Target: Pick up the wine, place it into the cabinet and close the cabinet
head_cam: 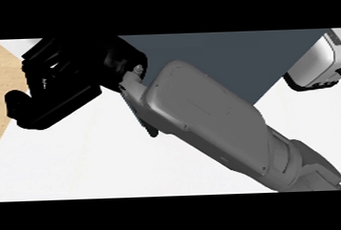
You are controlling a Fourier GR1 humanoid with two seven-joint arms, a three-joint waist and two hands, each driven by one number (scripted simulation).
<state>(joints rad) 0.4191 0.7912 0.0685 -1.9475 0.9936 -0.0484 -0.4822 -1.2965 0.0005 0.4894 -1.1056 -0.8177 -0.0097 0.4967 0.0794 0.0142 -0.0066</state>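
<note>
Presently the right hand (66, 77) sits at the upper left of the head view, a black mass above the white desk (76, 163); its grey forearm (209, 120) runs on a diagonal from the lower right edge up to it, filling the middle of the view; whether the hand is open or closed round anything cannot be told, since the black shapes merge. Wine: not discernible, so its place cannot be told. The dark blue-grey cabinet (249, 52) lies along the top, partly behind the forearm; a white appliance (325, 59) with dark edging is at upper right, just beside the cabinet; a tan wood strip (2, 94) runs down the left edge.
</note>
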